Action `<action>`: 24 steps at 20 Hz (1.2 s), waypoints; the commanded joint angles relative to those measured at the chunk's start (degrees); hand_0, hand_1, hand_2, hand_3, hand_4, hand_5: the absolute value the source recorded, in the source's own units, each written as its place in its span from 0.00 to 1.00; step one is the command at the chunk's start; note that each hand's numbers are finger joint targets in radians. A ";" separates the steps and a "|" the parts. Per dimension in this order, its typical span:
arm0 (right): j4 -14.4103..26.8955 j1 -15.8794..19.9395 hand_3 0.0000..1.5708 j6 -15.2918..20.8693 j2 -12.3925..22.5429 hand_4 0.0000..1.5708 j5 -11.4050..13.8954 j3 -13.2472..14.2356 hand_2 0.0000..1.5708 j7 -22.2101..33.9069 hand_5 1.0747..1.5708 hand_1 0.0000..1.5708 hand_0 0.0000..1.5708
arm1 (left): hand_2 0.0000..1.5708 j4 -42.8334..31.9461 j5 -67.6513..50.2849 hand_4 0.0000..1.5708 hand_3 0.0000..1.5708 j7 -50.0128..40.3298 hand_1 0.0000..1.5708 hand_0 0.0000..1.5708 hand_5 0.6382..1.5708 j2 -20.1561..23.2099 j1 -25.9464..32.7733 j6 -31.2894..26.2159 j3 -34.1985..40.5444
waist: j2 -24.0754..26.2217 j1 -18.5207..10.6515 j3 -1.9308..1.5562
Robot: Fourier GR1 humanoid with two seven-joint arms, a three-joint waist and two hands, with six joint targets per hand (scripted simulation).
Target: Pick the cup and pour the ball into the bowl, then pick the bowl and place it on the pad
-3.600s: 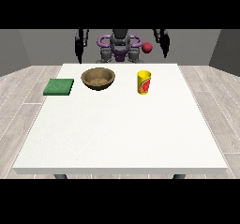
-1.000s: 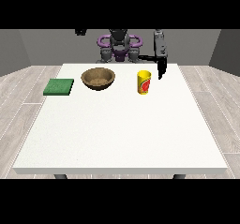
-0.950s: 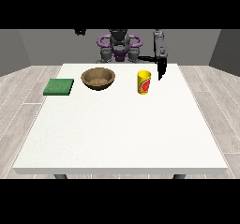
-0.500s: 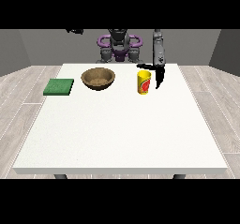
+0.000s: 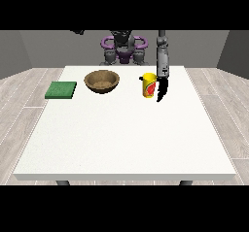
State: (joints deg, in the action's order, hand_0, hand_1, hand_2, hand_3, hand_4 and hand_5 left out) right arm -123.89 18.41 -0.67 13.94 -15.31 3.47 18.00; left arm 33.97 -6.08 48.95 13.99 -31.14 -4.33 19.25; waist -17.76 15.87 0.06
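My hand [image 5: 161,91] hangs open just beside the cup [image 5: 149,85]; I should wrap it upright before lifting.

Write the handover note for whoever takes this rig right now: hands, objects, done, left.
Hand at the view's right: lowered beside the yellow cup, fingers pointing down, not closed on it.
Hand at the view's left: raised near the top edge, fingers unclear.
Wooden bowl stands between the cup and the green pad. Ball not visible.
Done: approach to the cup.
Left: grasp the cup, pour into the bowl, move the bowl onto the pad.
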 commanded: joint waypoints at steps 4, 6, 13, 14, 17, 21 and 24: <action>-1.41 1.16 0.00 -2.35 1.97 0.00 -4.05 4.53 0.00 -1.50 0.98 0.00 0.00 | 1.00 -1.48 6.34 0.65 1.00 9.05 0.84 0.84 0.91 1.89 -0.51 14.67 -0.37 | -4.83 3.03 -0.01; -2.31 -0.45 0.00 -3.52 3.35 0.00 -6.12 5.39 0.00 1.25 0.98 0.00 0.00 | 1.00 -3.59 7.46 0.68 1.00 7.30 0.84 0.84 0.91 1.96 0.12 15.54 -1.17 | -1.38 2.75 -0.02; 4.92 -3.60 0.00 -4.43 3.37 0.10 -7.84 7.99 0.00 2.18 0.97 0.00 0.00 | 1.00 -1.83 14.38 0.70 1.00 -2.62 0.85 0.85 0.92 1.06 -3.17 23.51 -7.15 | 8.80 0.18 -0.11; 8.37 -5.97 0.00 -5.20 2.30 0.11 -7.21 8.31 0.00 0.14 0.97 0.00 0.00 | 1.00 -0.68 16.48 0.71 1.00 -4.17 0.86 0.86 0.92 -1.17 -1.58 24.51 -9.89 | 12.04 -2.31 -0.15; 10.39 -2.74 0.00 -5.93 4.41 0.15 -9.11 10.04 0.00 1.51 0.98 0.00 0.00 | 1.00 -1.15 20.35 0.71 1.00 -9.66 0.87 0.87 0.93 -3.09 -6.24 29.56 -12.84 | 12.09 -2.07 -0.13; 13.04 -1.11 0.00 -6.67 4.95 0.16 -9.36 10.75 0.00 0.50 0.98 0.00 0.00 | 1.00 -2.62 28.82 0.69 1.00 -15.78 0.89 0.89 0.97 -3.16 -9.36 39.82 -17.68 | 11.47 -1.24 -0.19; 12.17 -0.28 0.00 -7.01 3.97 0.18 -9.00 8.92 0.00 -0.24 0.98 0.00 0.00 | 1.00 -5.53 33.93 0.64 1.00 -22.46 0.91 0.91 0.99 -0.55 -14.21 44.40 -19.48 | 9.56 1.15 -0.16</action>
State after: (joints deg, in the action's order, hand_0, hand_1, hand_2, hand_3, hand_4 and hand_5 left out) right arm -113.00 16.88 -6.91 17.59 -23.67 12.26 18.11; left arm 30.66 21.45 33.28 12.57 -41.50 33.61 3.15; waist -7.85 15.57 -0.10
